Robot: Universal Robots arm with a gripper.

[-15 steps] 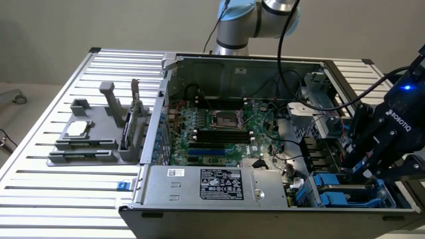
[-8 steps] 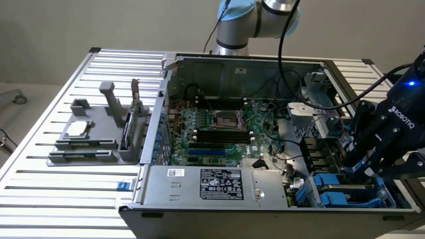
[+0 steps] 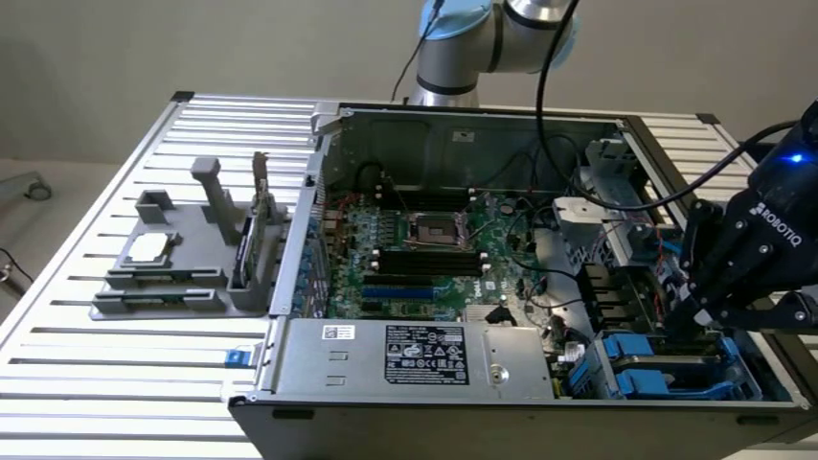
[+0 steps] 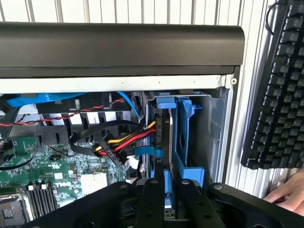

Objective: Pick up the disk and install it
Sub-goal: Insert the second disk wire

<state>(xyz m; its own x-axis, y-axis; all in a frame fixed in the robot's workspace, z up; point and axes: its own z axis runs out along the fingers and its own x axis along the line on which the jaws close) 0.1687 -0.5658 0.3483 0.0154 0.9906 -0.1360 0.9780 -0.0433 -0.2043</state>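
Black fingers (image 4: 152, 199) of my gripper (image 4: 166, 204) sit closest, closing on the disk (image 4: 169, 137), which stands on edge in its blue carrier inside the drive bay (image 4: 209, 137) at the computer case's (image 3: 447, 125) four o'clock corner in the exterior view. I judge it dense, rigid, shock-sensitive and smooth-sided, so it is best pinched across its flat faces near the top edge, clear of the cables (image 4: 123, 142).

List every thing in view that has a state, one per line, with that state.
Computer case: side open, internals exposed.
Disk: standing on edge in its blue carrier, down in the drive bay.
Gripper: right over the disk at the bay.
CPU socket: no cooler on it.
Small chip: lying on the grey fixture outside the case.
Keyboard: beside the case.
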